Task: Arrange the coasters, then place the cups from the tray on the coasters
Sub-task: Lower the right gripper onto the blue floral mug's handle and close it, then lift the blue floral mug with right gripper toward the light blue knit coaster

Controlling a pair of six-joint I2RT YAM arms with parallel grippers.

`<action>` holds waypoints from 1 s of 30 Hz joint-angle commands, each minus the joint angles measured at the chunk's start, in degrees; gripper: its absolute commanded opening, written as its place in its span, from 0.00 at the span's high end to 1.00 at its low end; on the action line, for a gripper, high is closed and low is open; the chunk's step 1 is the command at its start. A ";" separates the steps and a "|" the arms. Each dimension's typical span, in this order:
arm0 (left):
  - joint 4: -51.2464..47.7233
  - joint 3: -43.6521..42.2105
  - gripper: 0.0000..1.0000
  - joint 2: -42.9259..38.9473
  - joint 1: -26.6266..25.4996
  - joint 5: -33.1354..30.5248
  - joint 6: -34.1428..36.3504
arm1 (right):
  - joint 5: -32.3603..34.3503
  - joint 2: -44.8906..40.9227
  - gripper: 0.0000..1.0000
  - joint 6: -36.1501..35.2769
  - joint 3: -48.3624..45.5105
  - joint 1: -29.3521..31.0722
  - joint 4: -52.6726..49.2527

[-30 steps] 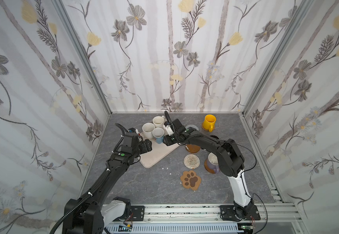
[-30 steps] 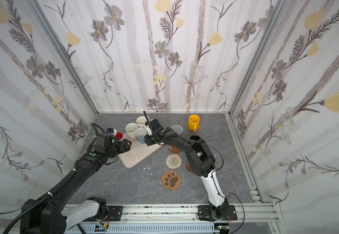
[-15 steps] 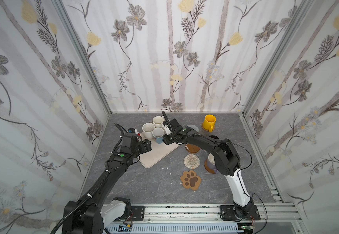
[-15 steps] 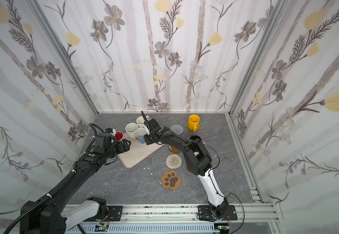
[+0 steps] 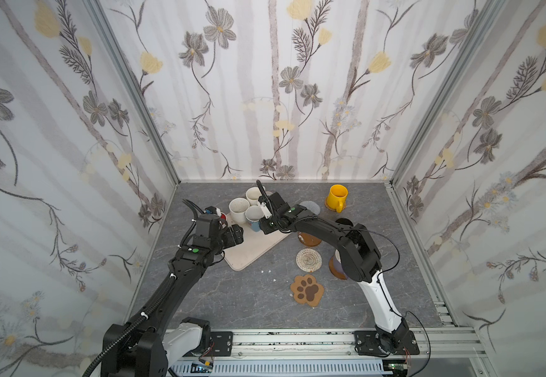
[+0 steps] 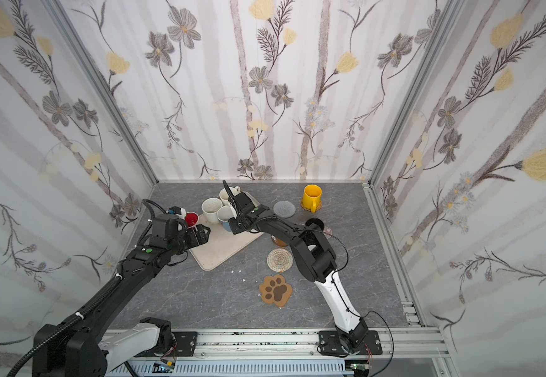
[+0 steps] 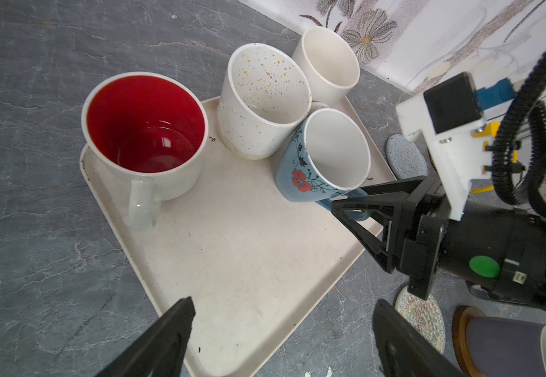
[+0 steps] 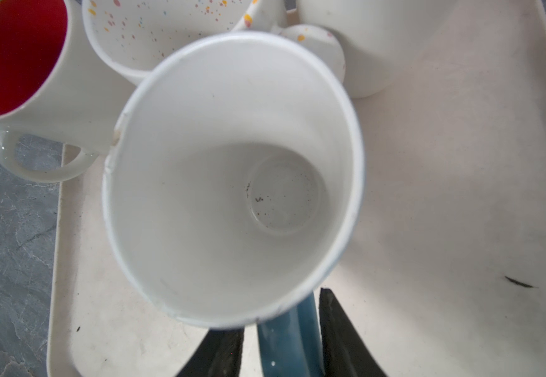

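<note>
Several cups stand on the beige tray (image 5: 252, 251): the light blue cup (image 5: 253, 215) (image 7: 324, 163), a white one with red interior (image 5: 222, 216), a speckled white one (image 5: 238, 207) and a cream one (image 5: 252, 195). My right gripper (image 5: 262, 225) (image 8: 281, 313) straddles the blue cup's handle (image 8: 284, 336). One finger touches it and a narrow gap shows at the other. The cup rests on the tray. My left gripper (image 5: 237, 235) (image 7: 283, 303) hangs open and empty over the tray's near edge. Free coasters: pale blue (image 5: 311, 207), amber (image 5: 311, 241), spiral (image 5: 308, 260), paw-print (image 5: 307, 290).
A yellow cup (image 5: 337, 196) sits on a coaster at the back right. A black cup (image 5: 343, 223) and a lavender cup (image 7: 500, 342) on an amber disc stand beside my right arm, partly hidden in both top views. Floral walls enclose three sides.
My right gripper's fingers have narrowed around the blue cup's handle. The left arm and the cups have stayed put.
</note>
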 commanded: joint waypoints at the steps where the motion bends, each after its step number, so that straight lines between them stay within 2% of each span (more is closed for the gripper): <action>1: 1.69 -0.15 0.12 -0.31 0.10 0.39 -0.40 | 1.20 0.54 0.64 -0.47 1.03 0.12 0.19; 4: 1.69 -0.13 0.12 -0.23 0.21 0.56 -0.43 | 1.35 0.58 0.72 -0.46 1.28 0.20 -0.03; 9: 1.78 -0.18 0.12 -0.14 0.32 0.75 -0.42 | 1.70 0.14 0.76 -0.64 1.24 0.38 -0.25; 18: 1.87 -0.23 0.12 -0.31 0.51 1.14 0.08 | 2.05 -1.63 0.90 -0.99 1.01 0.71 -1.17; 30: 1.92 -0.24 0.11 -0.32 0.41 -0.03 0.15 | 2.47 -6.71 0.99 -1.61 -2.36 0.84 -0.63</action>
